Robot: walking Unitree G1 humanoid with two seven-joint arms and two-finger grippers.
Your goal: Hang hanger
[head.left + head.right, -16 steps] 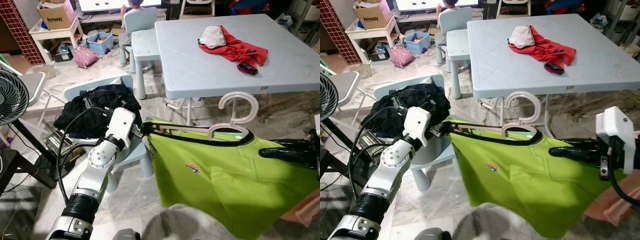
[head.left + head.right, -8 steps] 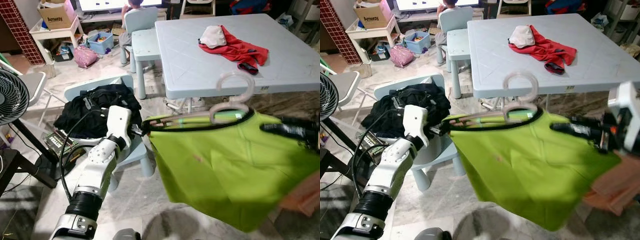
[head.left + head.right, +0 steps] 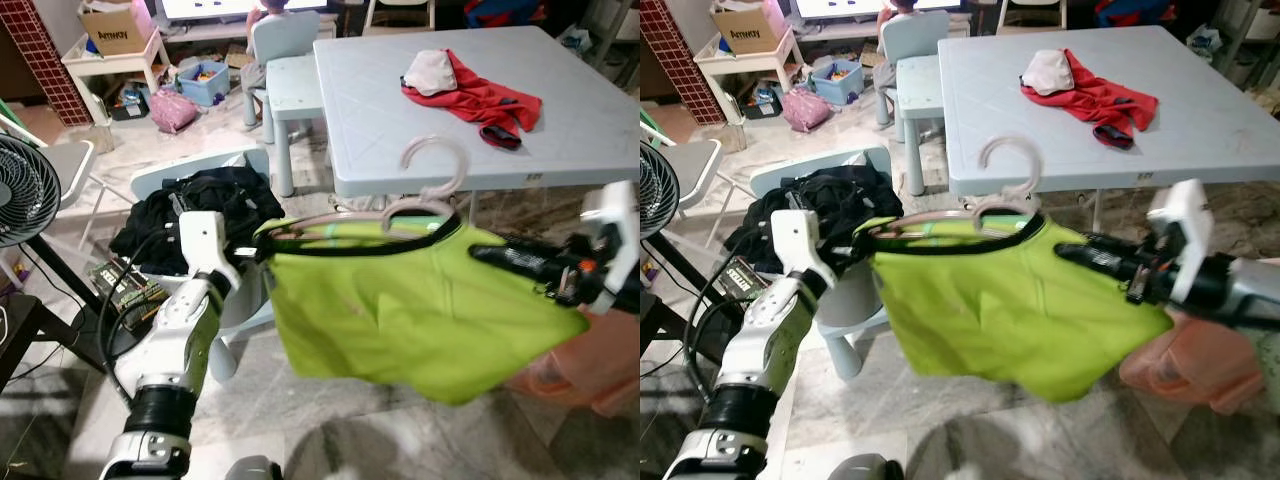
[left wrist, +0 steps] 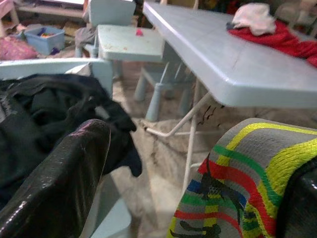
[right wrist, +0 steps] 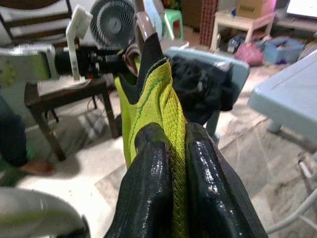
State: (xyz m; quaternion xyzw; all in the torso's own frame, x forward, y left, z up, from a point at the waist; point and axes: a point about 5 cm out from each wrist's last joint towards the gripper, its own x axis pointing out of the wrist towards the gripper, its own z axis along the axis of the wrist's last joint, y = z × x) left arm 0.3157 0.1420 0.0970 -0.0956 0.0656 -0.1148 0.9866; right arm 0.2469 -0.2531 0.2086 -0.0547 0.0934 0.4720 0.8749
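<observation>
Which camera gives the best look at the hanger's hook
The left eye view: the pale hook stands whole above the green shirt's collar, against the table edge. The right eye view shows it equally whole. The right wrist view catches only part of the hook, edge-on, above the shirt's collar.

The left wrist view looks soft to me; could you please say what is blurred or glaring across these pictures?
Left wrist view: near black finger is a glossy blur. Right wrist view: fingers glare, pinching the lime-green shirt. Left eye view: right gripper slightly smeared.
</observation>
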